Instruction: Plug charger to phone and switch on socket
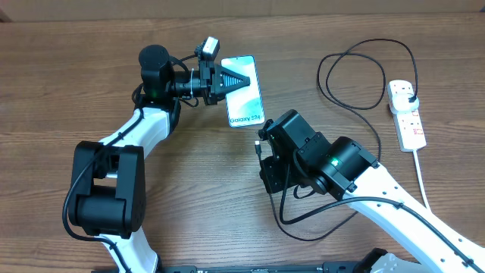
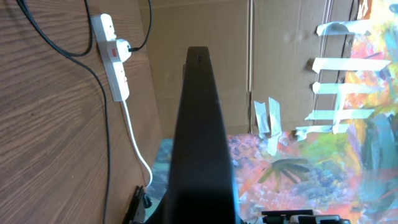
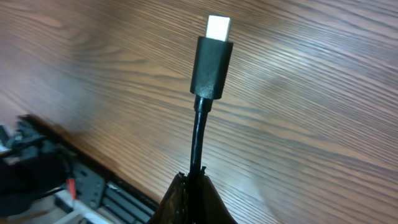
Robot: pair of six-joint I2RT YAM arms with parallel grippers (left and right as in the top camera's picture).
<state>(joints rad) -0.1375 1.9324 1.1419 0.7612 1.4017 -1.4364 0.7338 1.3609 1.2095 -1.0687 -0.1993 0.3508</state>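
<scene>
Left claw (image 1: 236,80): closed on the phone (image 1: 246,106), gripping its left long side towards the far end. Its own wrist camera sees the handset edge-on, as a dark slab.
Right claw (image 3: 194,200): pinched shut on the charger (image 3: 196,143) cable just behind the connector (image 3: 211,59). The silver tip stands clear beyond the fingers.
Phone: mid-table between the two arms, screen up. It is lifted well off the wood.
Long axis: runs almost straight away from the robot, with the far end leaning slightly left. The near short edge, by the "Galaxy" lettering, faces the right claw.
Bearing: from the connector the phone lies ahead and a little to the left. It is near but apart, with bare wood showing between the tip and the handset's near edge.
Nearer arm: the right arm carries the tip and is the one placed to plug in. The left arm serves as the brace.
Coming move, as judged: the tip needs turning onto the phone's long axis, then pushing into the near short edge. This assumes the port sits there; no port is visible.
Socket (image 1: 407,114): at the table's right side, well apart from both claws, with the charger's plug (image 1: 410,96) seated in it. The right arm is nearer, and the switch position is too small to read.
</scene>
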